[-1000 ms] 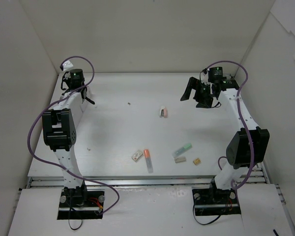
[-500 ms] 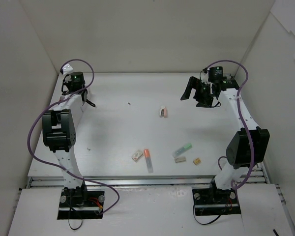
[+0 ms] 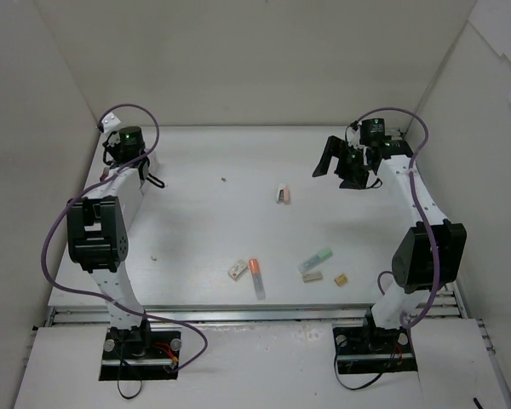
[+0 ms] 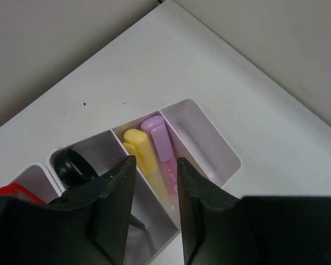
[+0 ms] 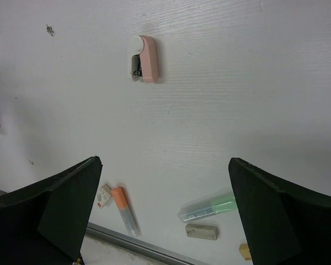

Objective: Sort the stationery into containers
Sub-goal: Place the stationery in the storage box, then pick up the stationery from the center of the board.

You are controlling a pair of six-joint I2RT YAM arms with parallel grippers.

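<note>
Organiser [image 4: 194, 138], white, divided: you find it at the far left corner of the table [image 3: 204, 221]. Contents: yellow highlighter [image 4: 138, 155] and lilac highlighter [image 4: 160, 141] side by side in one compartment. Black scissors [image 4: 71, 165] are in the next, and a red item [image 4: 16, 191], not identifiable, is in the end one. The compartment on the other side is bare. Left gripper [image 4: 155, 163]: directly above the organiser, over the highlighter compartment, fingers parted by a narrow gap with nothing between them. Right gripper [image 5: 164, 161]: well apart from the organiser, fingers spread wide and empty. Outstanding stock, all well apart from the organiser:
- pink item [image 3: 283, 193], lying alone;
- orange highlighter [image 3: 255, 274] and small white eraser [image 3: 237, 269], just beside each other on the organiser's near side;
- green highlighter [image 3: 316, 258], grey eraser [image 3: 312, 276] and tan eraser [image 3: 341, 279], clustered farthest from it.

Step in hand, by judgement: the deposit end of a cycle, with the sort roughly half done. The next move calls for you to raise the left arm clear of the organiser and choose one loose piece. The right gripper, already spread, looks the readier. Set its fingers across the piece's narrow width before closing.
</note>
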